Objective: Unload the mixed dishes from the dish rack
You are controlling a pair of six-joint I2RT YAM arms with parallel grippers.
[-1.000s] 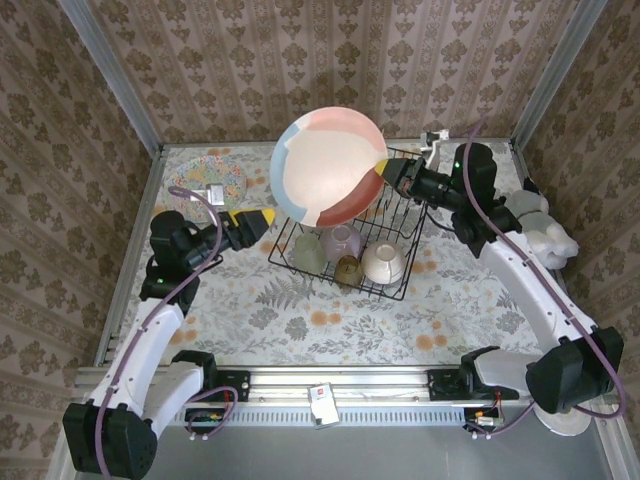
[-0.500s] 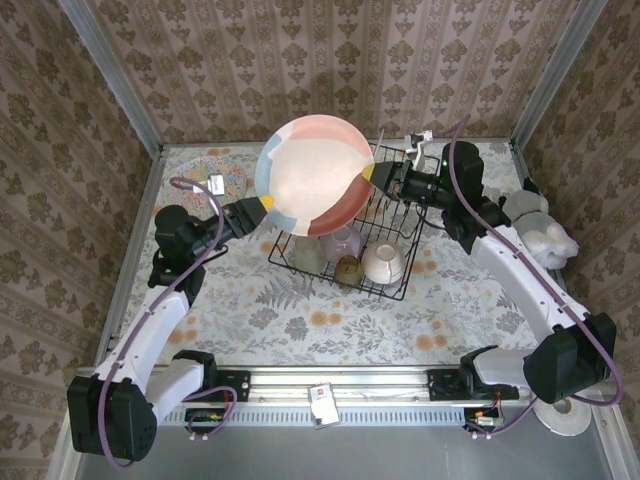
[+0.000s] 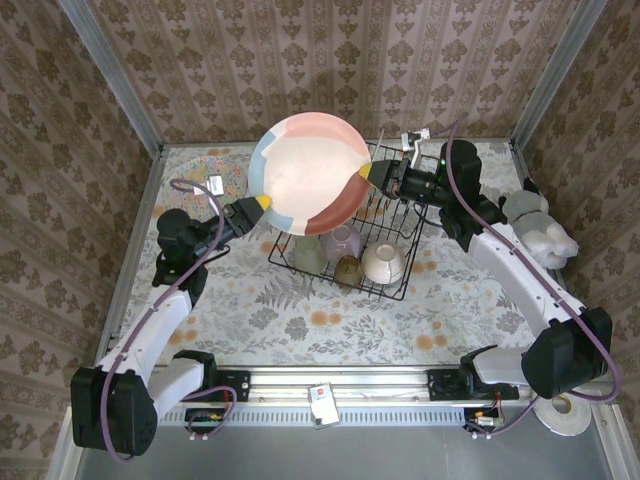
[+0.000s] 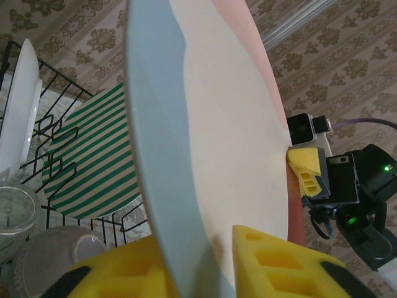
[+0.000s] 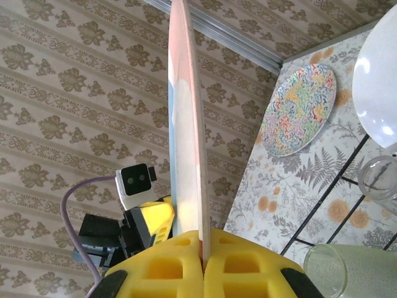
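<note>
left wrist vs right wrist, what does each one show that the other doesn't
Left wrist: a green-striped plate standing in the background. Right wrist: a multicoloured patterned plate lying flat on the table. Both: the big pink, cream and blue plate, with the right gripper shut on one rim and the left gripper straddling the opposite rim.

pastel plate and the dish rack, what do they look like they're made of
pastel plate: probably glazed ceramic, smooth faintly shiny face, blue, cream and pink patches, thick rounded rim; melamine is possible. dish rack: thin bent metal wire, apparently coated, evenly matte black.
</note>
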